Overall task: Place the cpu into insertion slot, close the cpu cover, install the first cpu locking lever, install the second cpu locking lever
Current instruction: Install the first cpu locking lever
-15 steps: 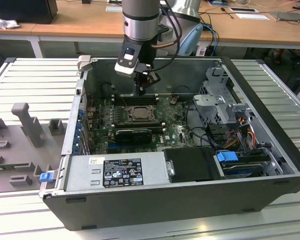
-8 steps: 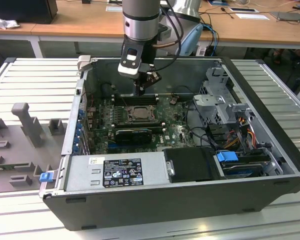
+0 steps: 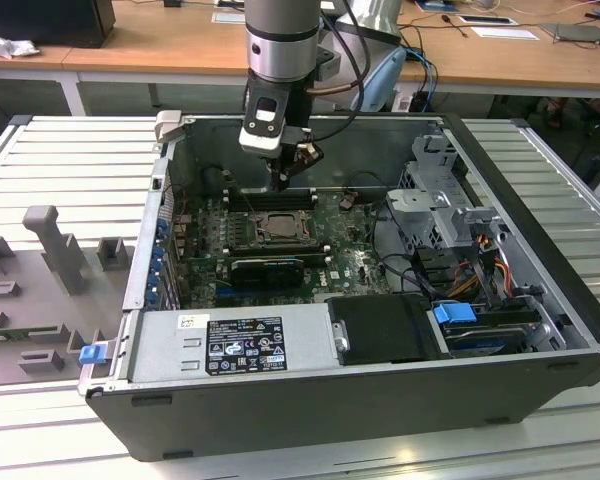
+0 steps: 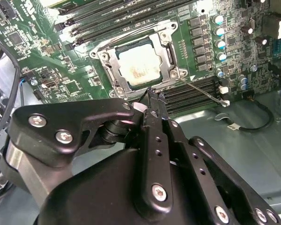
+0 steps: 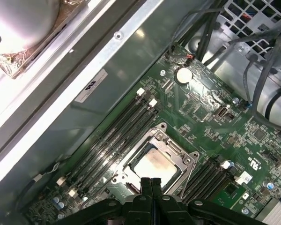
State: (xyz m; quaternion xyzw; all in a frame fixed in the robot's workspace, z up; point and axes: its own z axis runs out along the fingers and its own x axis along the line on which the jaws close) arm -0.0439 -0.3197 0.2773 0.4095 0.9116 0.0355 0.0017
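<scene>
Under the cover [image 4: 111,69], which lies shut over the slot [image 3: 258,228], the cpu [image 4: 138,67] sits flat, its pale face showing through the window. Just beside the slot's edge hangs the gripper [image 4: 152,95], fingers pressed together and holding nothing. From the slot's corner a thin rod [image 4: 201,89] juts across memory slots [image 4: 192,96] on the green board [image 4: 70,84].

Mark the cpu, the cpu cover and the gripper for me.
cpu [image 4: 139,69]: second wrist view, middle of its pale top face.
cpu cover [image 4: 110,70]: second wrist view, one side bar of the metal frame.
gripper [image 5: 150,180]: first wrist view, between its shut fingertips.
</scene>
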